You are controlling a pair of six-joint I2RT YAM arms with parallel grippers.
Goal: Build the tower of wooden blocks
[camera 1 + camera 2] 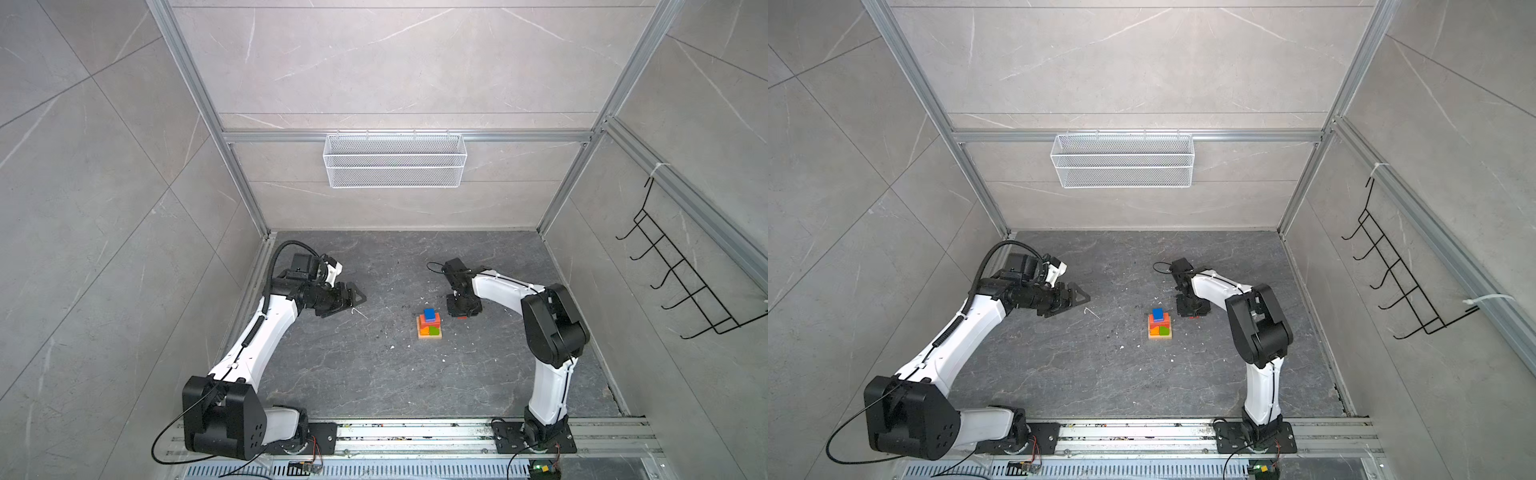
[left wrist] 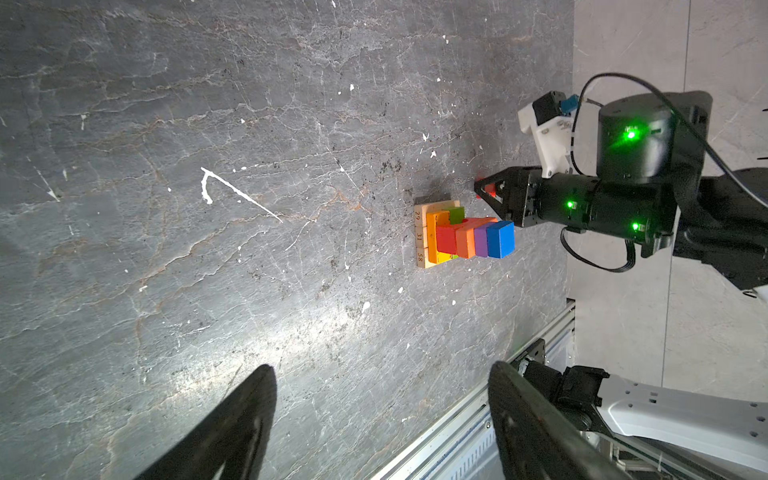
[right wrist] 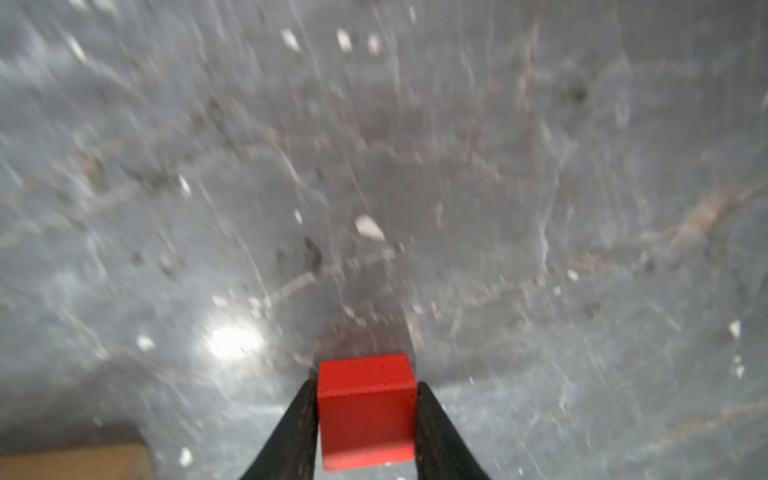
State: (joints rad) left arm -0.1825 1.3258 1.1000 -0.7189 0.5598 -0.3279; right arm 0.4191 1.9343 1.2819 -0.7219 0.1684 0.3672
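The dark stone slab [image 1: 374, 374] is carrying everything, and the tower [image 1: 429, 326] is standing near its middle. The left arm [image 1: 266, 332] is reaching in well apart from the tower, on the tower's left in both top views. The right arm [image 1: 552, 324] is bending down on the tower's opposite side. A white mesh basket [image 1: 395, 160] is hanging on the back wall far behind the tower, and a black hook rack [image 1: 683, 262] is hanging on the side wall past the right arm.

The tower is showing a stepped stack. Its tan base [image 2: 420, 237] is bearing the numbers 29, 31 and 58. An orange and green layer is sitting on that base, then red and orange blocks, then a purple block. A blue cube [image 2: 500, 239] is sitting on top, also visible in both top views [image 1: 1158, 313].

The left gripper [image 2: 381, 368] is hovering with its jaws spread wide and nothing between them, pointing toward the tower.

The right gripper [image 3: 365, 384] is pointing down just beside the tower, on the right-arm side. Its 2 fingers are pressing against opposite faces of a red cube [image 3: 365, 411]. A sliver of that cube is showing under the gripper in a top view [image 1: 461, 318]. Whether the cube is touching the slab cannot be told.
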